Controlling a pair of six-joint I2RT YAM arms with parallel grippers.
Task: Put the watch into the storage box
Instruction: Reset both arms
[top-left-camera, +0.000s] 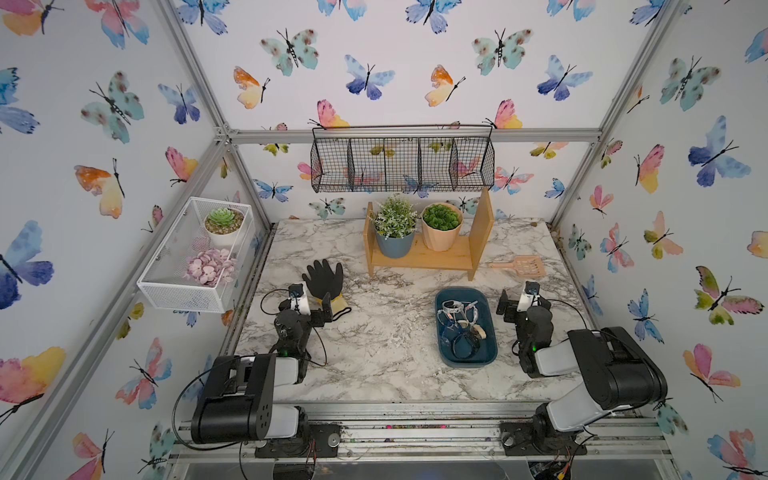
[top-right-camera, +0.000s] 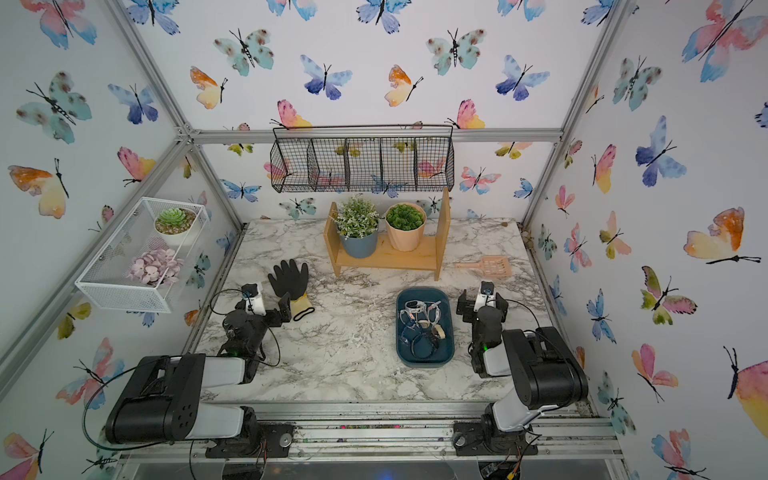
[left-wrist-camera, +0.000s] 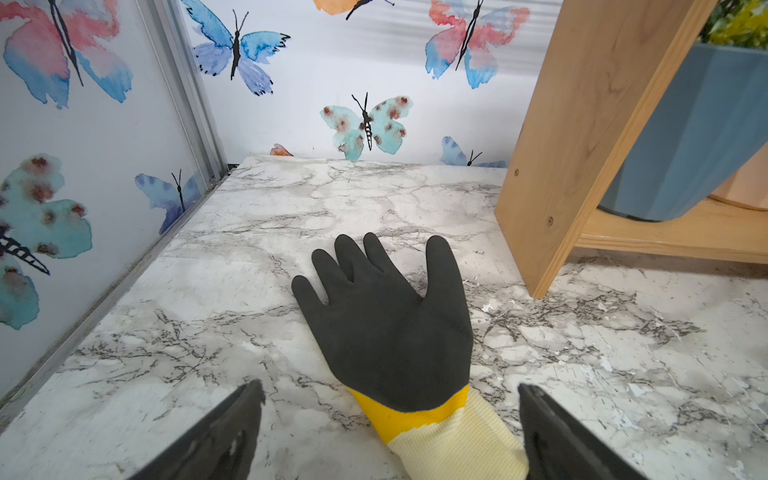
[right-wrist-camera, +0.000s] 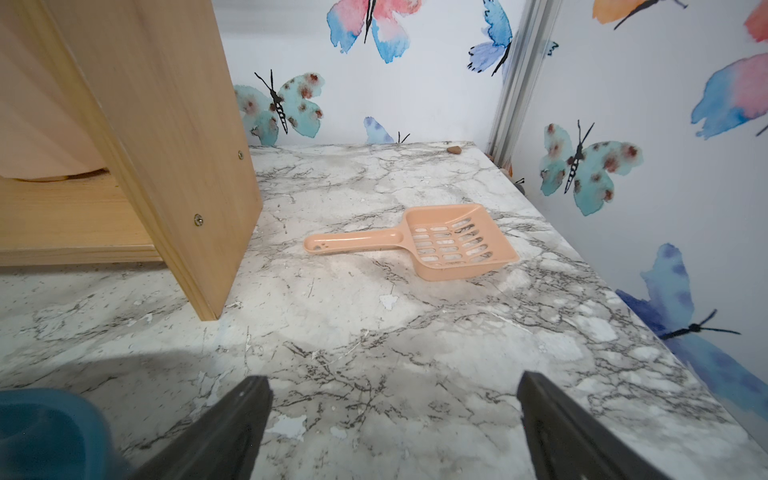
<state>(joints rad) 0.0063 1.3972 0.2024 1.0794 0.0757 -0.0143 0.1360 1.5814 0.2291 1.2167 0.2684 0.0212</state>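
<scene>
The storage box (top-left-camera: 467, 365) (top-right-camera: 424, 364) is a dark teal oblong tray on the marble table, right of centre. Several watches lie inside it, among them a white-strapped watch (top-left-camera: 453, 307) (top-right-camera: 413, 307) and a black watch (top-left-camera: 465, 345) (top-right-camera: 424, 345). My right gripper (top-left-camera: 524, 305) (top-right-camera: 483, 305) (right-wrist-camera: 392, 386) stands open just right of the box's far end, with only bare table between its fingers. A corner of the box (right-wrist-camera: 45, 432) shows in the right wrist view. At the table's left side my left gripper (top-left-camera: 307, 307) (top-right-camera: 264, 307) (left-wrist-camera: 390, 395) is open, with a glove's cuff lying ungripped between its fingers.
A black and yellow work glove (top-left-camera: 324, 278) (left-wrist-camera: 386, 324) lies flat at the left. A wooden shelf (top-left-camera: 424, 257) with two potted plants stands at the back. A peach scoop (top-left-camera: 523, 266) (right-wrist-camera: 453, 243) lies at the back right. A black wire basket (top-left-camera: 401, 160) and a white mesh basket (top-left-camera: 195, 257) hang on the walls.
</scene>
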